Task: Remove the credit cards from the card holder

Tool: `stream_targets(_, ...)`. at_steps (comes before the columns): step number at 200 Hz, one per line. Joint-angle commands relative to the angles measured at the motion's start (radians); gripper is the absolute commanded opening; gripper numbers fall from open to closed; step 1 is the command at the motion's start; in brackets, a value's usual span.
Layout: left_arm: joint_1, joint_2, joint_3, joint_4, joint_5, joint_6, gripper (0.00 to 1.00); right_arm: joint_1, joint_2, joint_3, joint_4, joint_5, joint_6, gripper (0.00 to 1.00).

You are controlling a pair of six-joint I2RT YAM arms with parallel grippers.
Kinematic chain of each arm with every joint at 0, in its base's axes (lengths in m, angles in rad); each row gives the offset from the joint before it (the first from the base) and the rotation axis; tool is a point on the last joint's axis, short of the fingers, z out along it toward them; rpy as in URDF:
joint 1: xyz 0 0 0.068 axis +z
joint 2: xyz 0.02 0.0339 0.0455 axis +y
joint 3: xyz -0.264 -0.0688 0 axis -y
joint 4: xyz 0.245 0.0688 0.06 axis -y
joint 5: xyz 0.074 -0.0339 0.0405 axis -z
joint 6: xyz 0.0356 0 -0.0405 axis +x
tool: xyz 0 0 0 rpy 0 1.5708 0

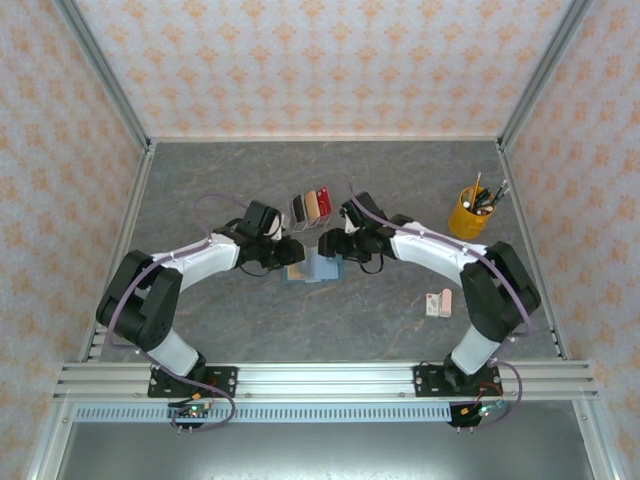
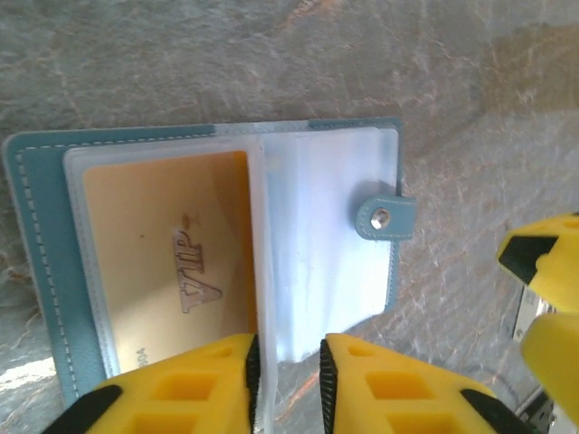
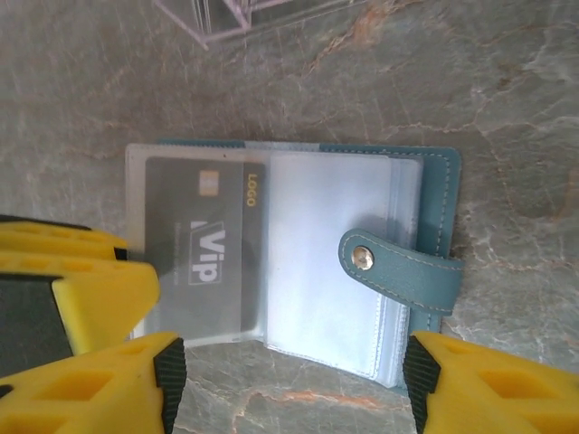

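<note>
- Standing in a clear rack (image 3: pixel 213 27), red, tan and dark credit cards (image 1: pixel 312 205) are out; a gold VIP card (image 2: pixel 163 262) and a grey VIP card (image 3: pixel 204 253) sit pocketed, not yet removed.
- Card holder (image 1: pixel 312 268): mid-table (image 1: pixel 250 180), just nearer than the rack, open flat, long axis left–right.
- Left gripper (image 2: pixel 288 380) is narrowly parted and right gripper (image 3: pixel 289 389) is wide open; both seem empty.

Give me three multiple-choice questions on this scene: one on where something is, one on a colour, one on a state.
1. The cup stands: A) right of the holder; B) left of it; C) on it.
2. The card in the left wrist view is: A) green; B) orange; C) white.
3. The holder lies: A) snapped shut; B) open; C) on edge.
Answers: A, it sits far right in the top view; B, its face is orange; B, its strap is unfastened.
</note>
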Motion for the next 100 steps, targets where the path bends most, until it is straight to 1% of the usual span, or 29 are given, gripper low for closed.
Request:
stream_targets(1,0.002,-0.025,-0.022,0.05,0.06,-0.032,0.31,0.005,-0.068,-0.046,0.063,0.125,0.083,0.72)
stream_targets(14,-0.004,-0.03,-0.024,0.08,0.065,-0.057,0.32,0.005,-0.102,-0.076,0.069,0.194,0.114,0.76)
stream_targets(42,-0.021,-0.024,-0.016,0.128,0.067,-0.092,0.34,0.005,-0.182,-0.144,0.103,0.277,0.157,0.79)
stream_targets(76,-0.064,0.021,0.01,0.19,0.087,-0.133,0.35,0.005,-0.263,-0.183,0.078,0.386,0.175,0.81)
stream_targets(100,-0.097,0.076,0.043,0.22,0.091,-0.155,0.35,0.005,-0.273,-0.178,0.041,0.428,0.166,0.81)
